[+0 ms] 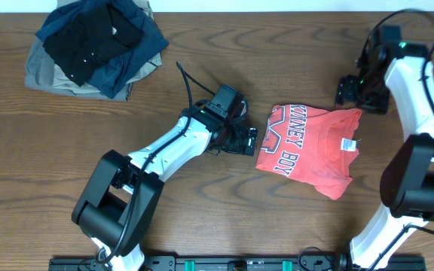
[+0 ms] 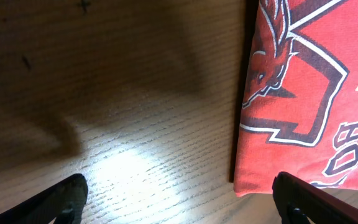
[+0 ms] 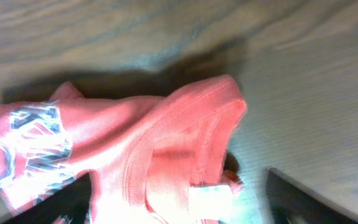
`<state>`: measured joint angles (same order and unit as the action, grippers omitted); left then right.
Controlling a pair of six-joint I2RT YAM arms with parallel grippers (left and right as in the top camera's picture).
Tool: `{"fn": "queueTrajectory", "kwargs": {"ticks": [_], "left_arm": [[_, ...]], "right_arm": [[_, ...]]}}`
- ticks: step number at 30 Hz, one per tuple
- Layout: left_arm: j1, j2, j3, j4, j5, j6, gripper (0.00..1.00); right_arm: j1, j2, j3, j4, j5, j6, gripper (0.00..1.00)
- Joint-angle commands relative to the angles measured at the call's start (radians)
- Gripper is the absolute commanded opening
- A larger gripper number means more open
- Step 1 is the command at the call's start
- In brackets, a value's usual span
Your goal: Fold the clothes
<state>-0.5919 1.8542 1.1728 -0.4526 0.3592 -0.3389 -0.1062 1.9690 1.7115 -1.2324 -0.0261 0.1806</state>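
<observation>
The clothes, a coral-red T-shirt [image 1: 311, 147] with white-outlined lettering, lie folded on the wooden table right of centre. My left gripper [image 1: 249, 141] hovers just off the shirt's left edge. In the left wrist view that gripper [image 2: 179, 208] is open, with bare table between its fingers [image 2: 61, 199] and the shirt's corner [image 2: 291, 93] near the right one. My right gripper [image 1: 349, 92] is at the shirt's far right corner. Seen from the right wrist, it [image 3: 179, 202] stands open and wide, with the collar and white neck label [image 3: 210, 199] lying loose between its jaws.
A pile of black, navy and khaki garments [image 1: 89, 45] sits at the far left corner. The table's far edge [image 1: 277, 9] runs along the top. The right arm [image 1: 420, 113] stretches along the table's right side.
</observation>
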Motion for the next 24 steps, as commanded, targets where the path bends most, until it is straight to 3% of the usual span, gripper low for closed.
{"fn": "queueTrajectory", "kwargs": {"ticks": [1,4,7,14,24], "left_arm": [[0.001,-0.024,-0.004,-0.002,-0.013,0.013,1.00],[0.001,-0.024,-0.004,0.019,-0.003,0.018,0.98],[0.001,-0.024,-0.004,0.089,0.112,0.089,0.98],[0.001,0.006,-0.004,0.240,0.232,0.148,0.98],[-0.001,0.119,-0.004,0.373,0.351,0.113,0.98]], "right_arm": [[-0.006,-0.028,0.058,-0.065,0.015,0.006,0.99],[-0.006,-0.026,0.050,-0.112,-0.014,0.019,0.99],[0.001,-0.026,0.019,-0.104,-0.046,0.033,0.99],[-0.033,-0.026,0.002,0.020,-0.037,0.065,0.99],[-0.125,-0.026,0.001,0.010,-0.034,0.081,0.99]]}}
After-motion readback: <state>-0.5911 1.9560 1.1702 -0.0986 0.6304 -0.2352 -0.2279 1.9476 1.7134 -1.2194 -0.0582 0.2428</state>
